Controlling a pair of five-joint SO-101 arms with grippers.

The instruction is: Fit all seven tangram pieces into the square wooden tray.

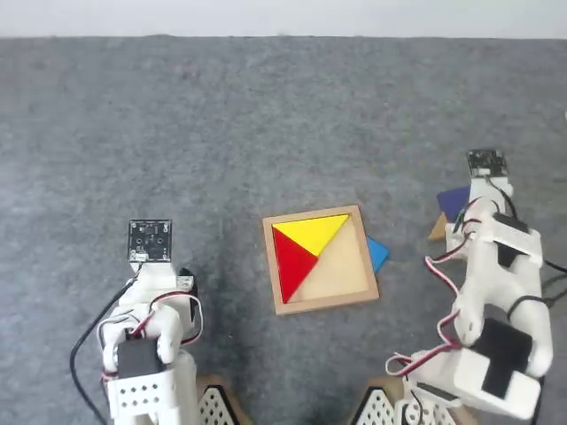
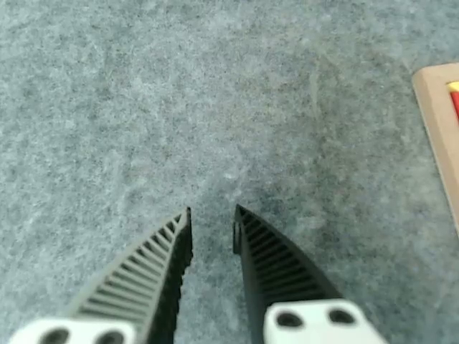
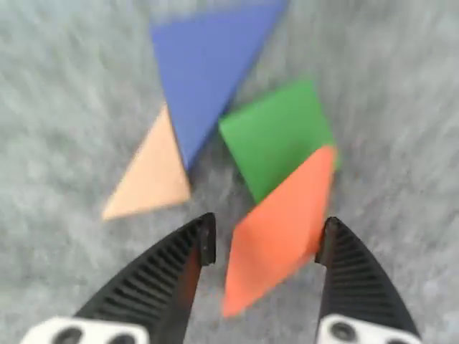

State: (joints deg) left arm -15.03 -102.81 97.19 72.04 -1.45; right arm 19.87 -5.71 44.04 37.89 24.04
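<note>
- grey carpeted surface point(image 1: 177, 115) holds the square wooden tray point(image 1: 328, 305), yellow triangle point(image 1: 312, 232) and red triangle point(image 1: 294, 263) seated inside.
- right claw point(image 3: 267, 233) spread wide astride the orange piece point(image 3: 280, 215).
- left claw point(image 2: 212, 210) slightly parted above the surface.

surface: grey felt-like tabletop point(image 1: 177, 115) | far edge: pale wall strip point(image 1: 283, 18) | light: even

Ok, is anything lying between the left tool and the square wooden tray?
No, that stretch is bare grey carpet between the left tool and the square wooden tray, as the left wrist and high views show.
</note>
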